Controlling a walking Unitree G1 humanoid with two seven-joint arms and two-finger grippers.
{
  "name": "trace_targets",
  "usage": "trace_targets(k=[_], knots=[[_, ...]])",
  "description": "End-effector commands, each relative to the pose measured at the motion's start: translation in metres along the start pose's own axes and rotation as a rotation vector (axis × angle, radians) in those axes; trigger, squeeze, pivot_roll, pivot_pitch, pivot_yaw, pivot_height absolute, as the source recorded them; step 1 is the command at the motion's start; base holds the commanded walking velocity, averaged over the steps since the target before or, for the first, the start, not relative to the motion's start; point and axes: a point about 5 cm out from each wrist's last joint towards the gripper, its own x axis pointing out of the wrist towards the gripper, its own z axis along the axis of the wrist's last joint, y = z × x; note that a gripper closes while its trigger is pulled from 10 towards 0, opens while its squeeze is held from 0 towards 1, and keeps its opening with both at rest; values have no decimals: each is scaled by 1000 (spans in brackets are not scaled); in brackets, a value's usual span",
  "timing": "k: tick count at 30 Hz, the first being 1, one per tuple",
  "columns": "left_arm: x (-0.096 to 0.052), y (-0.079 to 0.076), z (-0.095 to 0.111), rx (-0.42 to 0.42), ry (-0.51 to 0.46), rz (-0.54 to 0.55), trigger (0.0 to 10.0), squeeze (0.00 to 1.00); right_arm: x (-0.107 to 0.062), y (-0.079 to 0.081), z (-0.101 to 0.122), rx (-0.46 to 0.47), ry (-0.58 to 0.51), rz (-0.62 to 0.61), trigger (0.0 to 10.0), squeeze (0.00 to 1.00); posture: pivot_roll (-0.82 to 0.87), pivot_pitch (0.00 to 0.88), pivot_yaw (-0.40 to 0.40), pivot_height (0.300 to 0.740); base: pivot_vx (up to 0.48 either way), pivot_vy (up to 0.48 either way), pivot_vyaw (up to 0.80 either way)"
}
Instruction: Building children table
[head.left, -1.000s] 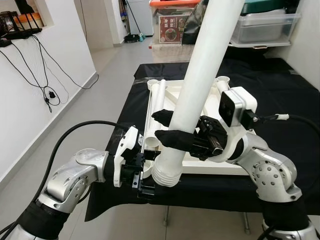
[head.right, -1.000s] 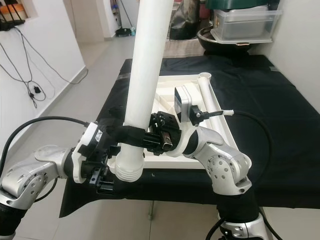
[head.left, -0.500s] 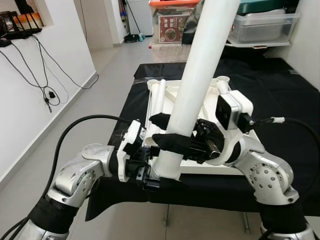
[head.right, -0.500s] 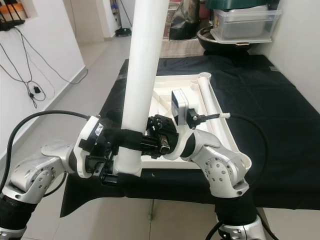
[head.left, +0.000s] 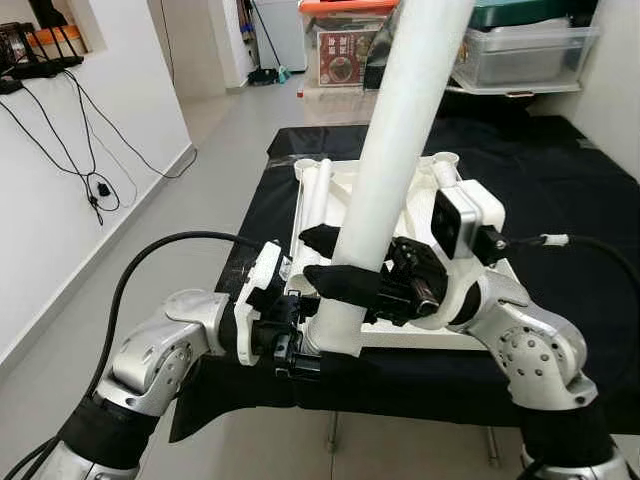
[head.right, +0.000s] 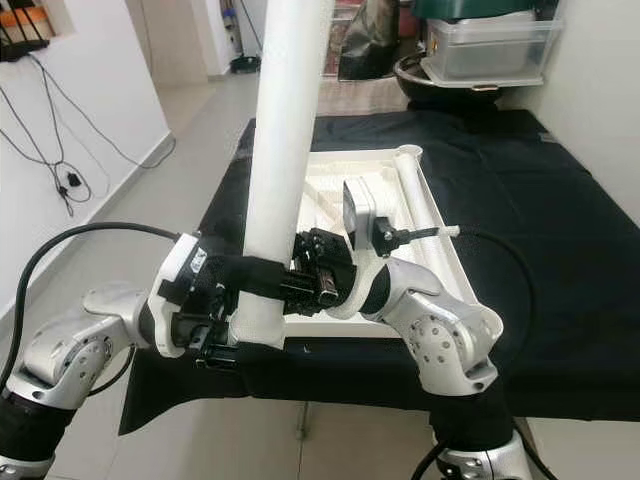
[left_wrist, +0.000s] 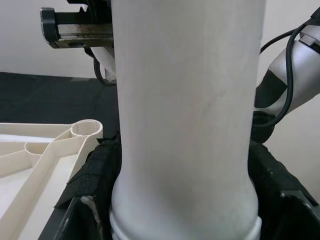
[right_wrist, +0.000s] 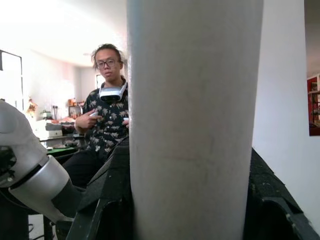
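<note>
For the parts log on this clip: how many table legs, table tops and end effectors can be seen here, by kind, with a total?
White table legs: 3, one held upright, two lying on the top
White table top, upside down on the black cloth: 1
End effectors: 2, left end effector, right end effector
Total: 6

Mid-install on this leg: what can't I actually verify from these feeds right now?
- Table leg threaded end: hidden in the left eye view behind the left gripper, so seating in a socket cannot be judged.
- Leg's upper end: cut off by the frame's top edge.
- Target socket: blocked by the leg in the left wrist view, out of frame in the right one.
- Right gripper: its fingers wrap the leg.
</note>
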Motion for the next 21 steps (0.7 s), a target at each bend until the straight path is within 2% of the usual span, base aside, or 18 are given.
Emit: trace_targets(k=[1,2,4,10,14,18,19,20,21], knots=[[-5,3,2,9,-6,57,10000,0,5,-1,-6,-6,46,-28,10000,251,-60,0,54,740,0,0,0],[-6,5,2,14,-6,68,10000,0,4,-4,-5,3,35,-62,10000,1000,-60,0,54,740,0,0,0],[-9,8,6,24,-14,94,10000,0,3,-9,-2,15,10,-109,10000,1000,-63,0,56,740,0,0,0],[-14,11,8,40,-14,128,10000,0,2,-10,0,16,-2,-136,10000,1000,-63,0,56,740,0,0,0],[-39,18,10,73,26,255,10000,0,-7,-18,3,-18,-9,-266,10000,1000,-66,0,55,740,0,0,0],[-42,18,9,76,34,272,10000,0,-9,-20,5,-31,-13,-301,10000,1000,-66,0,55,740,0,0,0],[-46,19,5,83,63,303,10000,0,-11,-25,8,-48,-26,-356,10000,1000,-60,0,53,740,0,0,0],[-51,20,0,92,100,340,10000,0,-11,-30,12,-61,-40,-407,10000,443,-57,0,49,740,0,0,0],[-54,20,-4,98,125,363,10000,0,-12,-33,14,-66,-49,-437,10000,443,-57,0,49,740,0,0,0]])
